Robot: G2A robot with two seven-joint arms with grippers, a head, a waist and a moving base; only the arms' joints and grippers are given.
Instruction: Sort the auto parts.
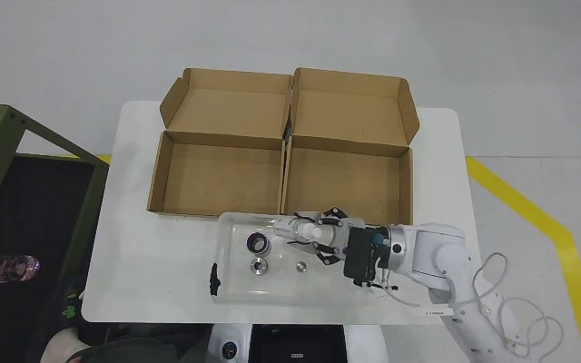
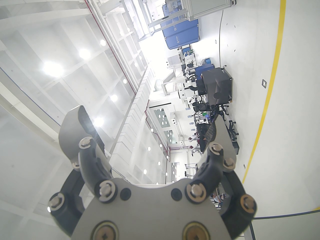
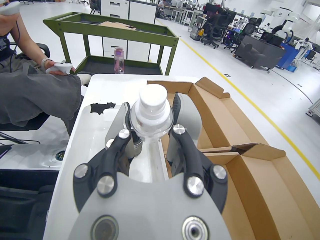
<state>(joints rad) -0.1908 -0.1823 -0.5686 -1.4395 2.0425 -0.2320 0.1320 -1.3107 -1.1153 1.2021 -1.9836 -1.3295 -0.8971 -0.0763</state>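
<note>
My right gripper (image 3: 151, 108) is shut on a white cylindrical part with a clear flange (image 3: 153, 96), holding it level above the clear tray (image 3: 85, 126). In the top view this gripper (image 1: 318, 236) and the white part (image 1: 295, 227) hang over the tray's far right portion, close to the right cardboard box (image 1: 349, 181). In the tray (image 1: 231, 289) lie a dark ring-shaped part (image 1: 259, 243) and two small metal parts (image 1: 259, 266) (image 1: 300, 267). My left gripper (image 2: 147, 116) is open, holds nothing, and points out across the room.
Two open cardboard boxes stand side by side behind the tray, the left one (image 1: 218, 177) beside the right one, both with lids folded back. A black scrap (image 1: 214, 279) sits at the tray's left edge. A green cart (image 1: 36, 181) stands left of the table.
</note>
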